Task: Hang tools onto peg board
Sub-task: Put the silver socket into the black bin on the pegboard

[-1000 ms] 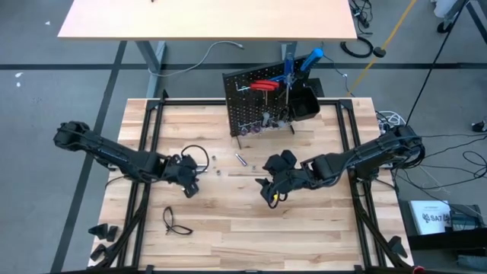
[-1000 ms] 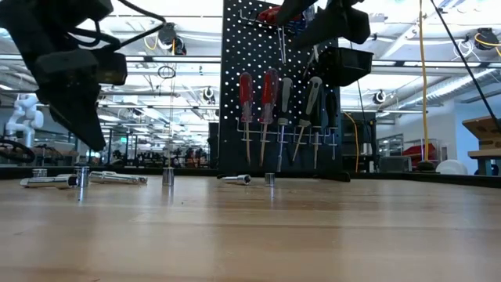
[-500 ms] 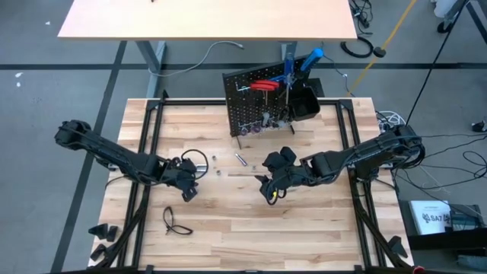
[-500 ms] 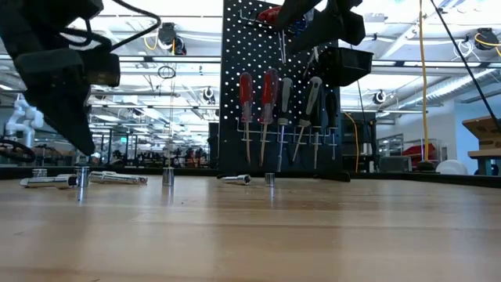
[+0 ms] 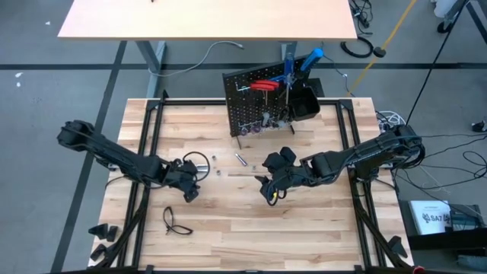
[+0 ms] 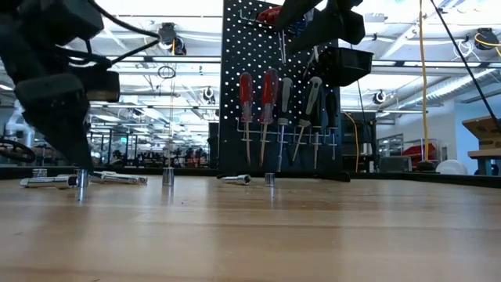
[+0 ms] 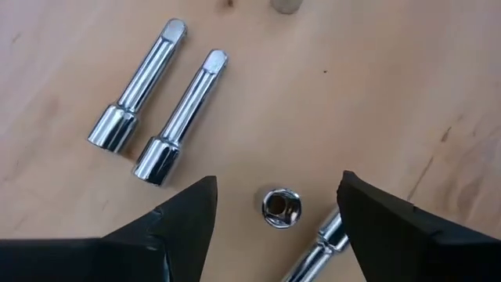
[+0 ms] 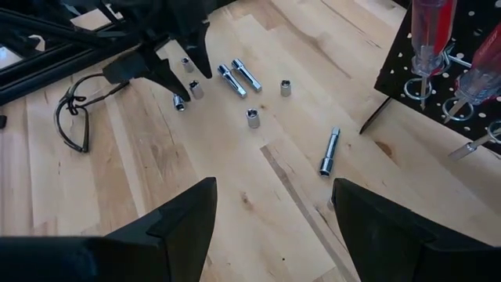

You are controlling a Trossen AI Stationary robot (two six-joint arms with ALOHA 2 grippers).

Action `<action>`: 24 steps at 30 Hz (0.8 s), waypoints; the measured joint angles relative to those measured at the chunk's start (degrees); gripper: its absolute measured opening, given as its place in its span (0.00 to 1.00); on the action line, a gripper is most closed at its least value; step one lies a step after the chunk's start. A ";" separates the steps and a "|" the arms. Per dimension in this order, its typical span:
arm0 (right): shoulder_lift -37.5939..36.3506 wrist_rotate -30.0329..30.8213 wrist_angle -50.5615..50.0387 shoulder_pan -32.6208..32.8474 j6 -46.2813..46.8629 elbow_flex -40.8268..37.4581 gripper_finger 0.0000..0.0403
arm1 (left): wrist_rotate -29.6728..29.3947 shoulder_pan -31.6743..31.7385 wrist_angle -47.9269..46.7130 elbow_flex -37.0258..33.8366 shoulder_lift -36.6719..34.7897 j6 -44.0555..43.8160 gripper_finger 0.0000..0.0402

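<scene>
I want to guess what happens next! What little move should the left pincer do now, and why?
Probably ease straight down and close. The left pincer is open, with the small upright silver socket standing free on the table between its fingers, not yet gripped. The peg board is where it likely belongs.

The peg board (image 5: 262, 106) stands at the tabletop's (image 5: 228, 236) back edge; silver bits (image 5: 240, 159) lie before it, screwdrivers (image 6: 270, 110) hang on it.

near half of tan wooden tabletop (image 5: 251, 236): bare except for black glasses on the left, otherwise free passage | left-centre: cluster of small silver sockets and extension bars (image 8: 227, 82) plus black cable loop (image 5: 199, 158) obstruct | far centre: upright black perforated peg board (image 5: 255, 103) blocks
</scene>
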 joint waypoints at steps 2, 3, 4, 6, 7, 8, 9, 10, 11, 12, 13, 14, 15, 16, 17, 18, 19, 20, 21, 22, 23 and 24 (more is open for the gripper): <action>-0.02 0.00 0.00 0.00 0.00 0.00 0.61 | 0.00 0.00 0.03 -0.19 1.18 -0.01 0.66; -0.02 0.00 0.00 0.00 0.02 0.00 0.61 | 0.00 0.00 -0.09 -0.28 1.83 -0.02 0.66; -0.02 0.00 0.00 0.00 0.03 0.00 0.61 | -0.09 0.00 -0.21 -0.30 2.45 -0.02 0.66; -0.02 0.00 0.00 0.00 0.04 0.00 0.61 | -0.20 0.00 0.22 -0.30 3.67 -0.02 0.66; -0.02 0.00 0.00 0.00 0.04 0.00 0.61 | -0.26 0.00 0.39 -0.30 4.37 -0.02 0.66; -0.02 0.00 0.00 0.00 0.06 0.00 0.61 | -0.48 0.00 0.75 -0.26 4.92 -0.02 0.66; -0.02 0.02 0.00 0.00 0.16 0.00 0.61 | -0.75 -0.02 0.99 -0.25 5.41 -0.02 0.65; -0.02 0.02 0.00 0.00 0.22 0.00 0.61 | -1.02 -0.02 1.20 -0.18 5.91 -0.02 0.64; -0.02 0.01 -0.01 0.00 0.21 0.00 0.61 | -1.16 -0.02 1.32 -0.14 6.35 -0.02 0.62; -0.02 0.02 -0.02 0.00 0.21 0.00 0.61 | -1.26 -0.01 1.40 -0.17 6.67 0.00 0.59; -0.02 0.02 0.00 0.00 0.22 0.00 0.61 | -1.42 0.00 1.47 -0.17 6.90 0.02 0.56; -0.02 0.02 0.00 0.00 0.22 0.00 0.61 | -1.60 0.00 1.48 -0.17 7.06 0.02 0.53; -0.02 0.12 0.00 0.00 0.22 0.00 0.61 | -1.71 0.01 1.48 -0.17 7.16 0.02 0.49; -0.02 0.43 0.00 0.00 0.14 0.00 0.61 | -1.72 0.02 1.48 -0.17 7.18 0.02 0.46; -0.02 0.98 -0.02 0.02 -0.06 0.00 0.61 | -1.73 0.04 1.49 -0.17 7.18 0.04 0.42; -0.02 1.29 -0.02 0.02 -0.09 0.00 0.61 | -1.73 0.07 1.60 -0.19 7.22 0.07 0.37; -0.04 1.27 0.00 0.02 -0.11 0.00 0.61 | -1.69 0.07 1.90 -0.19 7.26 0.07 0.32; -0.04 1.19 -0.05 0.02 -0.17 0.00 0.61 | -1.67 0.07 2.05 -0.19 7.26 0.06 0.27; -0.04 1.07 -0.25 0.02 -0.24 0.00 0.61 | -1.68 0.07 2.10 -0.17 7.26 0.05 0.22; -0.04 0.99 -0.51 0.02 -0.23 0.00 0.61 | -1.40 0.07 2.10 -0.03 7.26 0.06 0.17; -0.08 0.65 -0.83 0.00 -0.04 0.00 0.61 | -1.23 0.07 2.09 0.23 7.26 0.06 0.14; -0.19 0.09 -1.17 -0.03 0.15 0.00 0.61 | -1.11 0.07 2.04 0.61 7.18 0.07 0.14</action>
